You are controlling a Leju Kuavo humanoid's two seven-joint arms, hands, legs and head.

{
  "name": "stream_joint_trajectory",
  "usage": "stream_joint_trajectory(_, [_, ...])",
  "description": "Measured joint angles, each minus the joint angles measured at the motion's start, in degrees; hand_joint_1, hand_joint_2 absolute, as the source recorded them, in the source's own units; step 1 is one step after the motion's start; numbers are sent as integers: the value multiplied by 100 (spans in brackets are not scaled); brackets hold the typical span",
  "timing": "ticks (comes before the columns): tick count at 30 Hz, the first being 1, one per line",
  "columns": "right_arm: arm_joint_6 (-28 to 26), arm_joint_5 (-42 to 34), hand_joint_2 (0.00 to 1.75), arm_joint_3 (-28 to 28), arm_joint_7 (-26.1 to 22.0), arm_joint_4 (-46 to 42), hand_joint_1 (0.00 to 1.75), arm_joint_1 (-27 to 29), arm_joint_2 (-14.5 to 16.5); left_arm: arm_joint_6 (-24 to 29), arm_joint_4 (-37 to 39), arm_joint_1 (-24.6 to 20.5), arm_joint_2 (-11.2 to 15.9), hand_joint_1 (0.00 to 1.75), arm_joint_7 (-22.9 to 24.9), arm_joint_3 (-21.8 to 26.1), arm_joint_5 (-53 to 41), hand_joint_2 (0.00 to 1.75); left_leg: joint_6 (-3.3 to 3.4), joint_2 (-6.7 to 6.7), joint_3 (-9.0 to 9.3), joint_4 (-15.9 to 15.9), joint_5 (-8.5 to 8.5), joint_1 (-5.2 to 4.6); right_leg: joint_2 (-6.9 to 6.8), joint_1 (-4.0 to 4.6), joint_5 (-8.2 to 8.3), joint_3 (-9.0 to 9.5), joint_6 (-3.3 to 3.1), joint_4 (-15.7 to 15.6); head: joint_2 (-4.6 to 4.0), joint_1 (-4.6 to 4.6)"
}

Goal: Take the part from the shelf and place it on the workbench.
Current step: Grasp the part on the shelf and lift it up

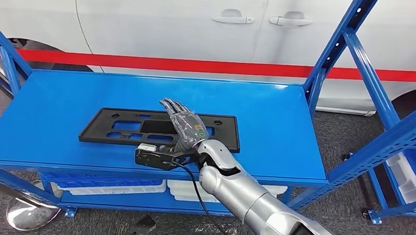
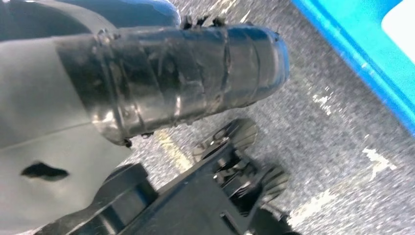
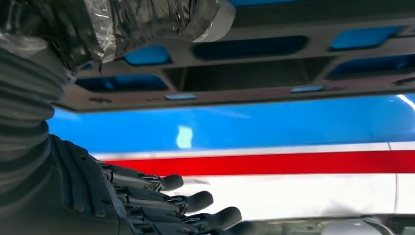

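The part [image 1: 112, 126] is a flat black rectangular frame with cut-outs, lying on the blue top shelf board [image 1: 282, 116]. My right hand [image 1: 185, 126] is stretched out over the part's middle-right, fingers straight and apart, holding nothing. In the right wrist view the part [image 3: 244, 73] lies beyond the taped thumb [image 3: 147, 19], and the dark fingers [image 3: 186, 205] are spread with nothing between them. My left hand [image 2: 122, 98] hangs over the grey floor; its tape-wrapped thumb [image 2: 195, 68] sticks out straight with nothing against it.
A white car [image 1: 201, 19] with a red stripe stands right behind the shelf. Blue slanted uprights [image 1: 336, 43] frame the board at both ends. White trays [image 1: 114, 186] sit on the lower level, and blue bins [image 1: 415, 174] stand at the right.
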Motion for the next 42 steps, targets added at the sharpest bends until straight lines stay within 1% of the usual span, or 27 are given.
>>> stream_joint_trajectory(2, [20,-11,175,104,7,100,0,-32,13,-2,-4,-13,-13,0,-1,0,-1,0,43,2,6,0,-8,-16,-2,0,-309,-375,8,772,0,11])
stream_joint_trajectory(3, [59,-53,175,152,2,150,0,-32,15,-7,-4,-11,-17,0,-1,0,-2,0,49,2,6,4,-13,-22,-3,0,-376,-527,8,1054,0,11])
stream_joint_trajectory(4, [114,-124,175,192,-15,196,0,-31,15,-12,-4,-6,-18,0,-4,0,-4,0,54,0,7,10,-17,-28,-3,1,-342,-590,1,1141,0,12])
stream_joint_trajectory(5, [174,-216,175,222,-43,232,0,-30,16,-18,-4,-2,-18,0,-10,0,-6,0,55,-4,8,17,-22,-33,-3,2,-208,-540,-14,1000,0,12])
stream_joint_trajectory(7, [265,-404,175,254,-119,273,0,-35,28,-26,-4,3,-24,0,-36,0,-10,0,44,-12,12,39,-40,-40,-4,17,159,-208,-77,262,0,12])
stream_joint_trajectory(9, [301,-557,175,277,-182,291,0,-45,55,-29,-4,6,-32,0,-72,0,-11,0,7,-11,-8,73,-62,-63,-5,43,340,83,-119,-331,0,7])
stream_joint_trajectory(11, [311,-656,175,314,-210,309,0,-51,77,-31,-4,15,-35,0,-105,0,-11,0,-46,-4,-20,76,-64,-71,4,67,349,148,-129,-455,0,5])
stream_joint_trajectory(14, [275,-656,175,386,-162,326,0,-65,105,-39,-4,35,-34,0,-145,1,-11,0,-141,4,-55,177,-165,-52,7,24,386,184,-190,-518,0,-8])
stream_joint_trajectory(15, [245,-629,175,418,-126,332,0,-80,119,-42,-4,40,-33,0,-156,1,-3,0,-177,5,-146,383,-296,-43,2,2,395,200,-210,-539,0,-20])
stream_joint_trajectory(17, [142,-530,175,496,-27,355,0,-112,137,-42,-4,57,-34,0,-172,9,55,0,-241,7,-470,1082,-632,-20,-5,-7,397,208,-231,-544,0,-41])
stream_joint_trajectory(18, [75,-459,175,534,39,373,0,-122,139,-42,-4,75,-35,0,-181,15,95,0,-263,8,-631,1413,-742,-9,-5,-7,395,208,-235,-542,0,-40])
stream_joint_trajectory(19, [15,-379,175,570,119,392,0,-130,139,-42,-3,98,-36,0,-189,24,134,0,-279,8,-726,1591,-758,1,-4,-7,392,208,-237,-539,0,-39])
stream_joint_trajectory(20, [-26,-299,175,601,203,414,0,-144,139,-42,-3,120,-36,0,-196,34,160,0,-288,8,-717,1550,-664,11,1,-8,389,209,-236,-534,0,-40])
stream_joint_trajectory(21, [-48,-222,175,636,290,436,0,-169,139,-40,-3,134,-36,0,-202,46,175,0,-291,9,-600,1294,-486,20,9,-10,383,211,-231,-525,0,-40])
stream_joint_trajectory(23, [-70,-64,175,697,450,481,0,-251,139,-33,-2,140,-35,0,-210,73,192,0,-273,7,-221,503,-151,18,25,-6,363,207,-196,-500,0,-41])
stream_joint_trajectory(25, [-113,105,175,738,597,525,0,-325,139,-28,-2,142,-36,0,-220,107,200,0,-213,-4,-7,74,-55,-10,33,9,356,194,-142,-489,0,-37])
stream_joint_trajectory(28, [-146,383,175,812,821,593,0,-369,139,-8,-2,173,-39,0,-225,149,246,0,-101,-9,17,27,-43,-17,33,9,354,192,-52,-501,0,-35])
stream_joint_trajectory(29, [-138,481,175,828,891,618,0,-381,139,3,-2,178,-42,0,-227,159,278,0,-62,-6,31,3,-27,-6,28,5,295,162,-23,-433,0,-26])
stream_joint_trajectory(31, [-69,640,175,855,998,671,0,-416,138,20,-2,177,-48,0,-235,194,339,0,7,5,51,-37,-5,6,18,-2,11,-60,19,53,0,2])
stream_joint_trajectory(33, [117,704,175,916,1053,731,0,-439,133,23,-1,185,-48,0,-239,242,373,0,41,10,49,-37,-8,-5,13,-1,-307,-410,39,802,0,21])
stream_joint_trajectory(34, [240,708,175,958,1067,766,0,-437,128,23,3,193,-47,0,-239,261,374,0,45,10,48,-33,-11,-9,13,-1,-361,-526,42,1038,0,22])
stream_joint_trajectory(35, [365,706,175,992,1076,800,0,-431,121,22,6,202,-46,0,-239,278,368,0,47,7,47,-26,-15,-12,12,-1,-309,-543,38,1063,0,24])
stream_joint_trajectory(36, [483,700,175,1021,1084,828,0,-429,116,20,9,211,-46,0,-239,289,352,0,43,1,47,-16,-20,-13,11,-1,-163,-448,27,861,0,25])
stream_joint_trajectory(37, [592,691,175,1043,1091,852,0,-430,113,17,11,217,-46,0,-239,296,332,0,34,-5,47,-1,-31,-13,9,-1,37,-267,9,487,0,25])
stream_joint_trajectory(39, [758,675,175,1072,1101,884,0,-435,112,11,12,222,-46,0,-239,302,305,0,-4,-12,30,40,-58,-32,8,7,281,83,-32,-221,0,20])
stream_joint_trajectory(40, [806,672,175,1090,1104,904,0,-433,113,10,13,224,-46,0,-239,304,302,0,-29,-11,19,54,-65,-42,12,17,317,170,-50,-398,0,18])
stream_joint_trajectory(42, [837,673,175,1119,1113,951,0,-427,112,10,13,232,-46,0,-239,308,301,0,-78,-9,7,53,-60,-52,24,35,317,190,-88,-461,0,16])
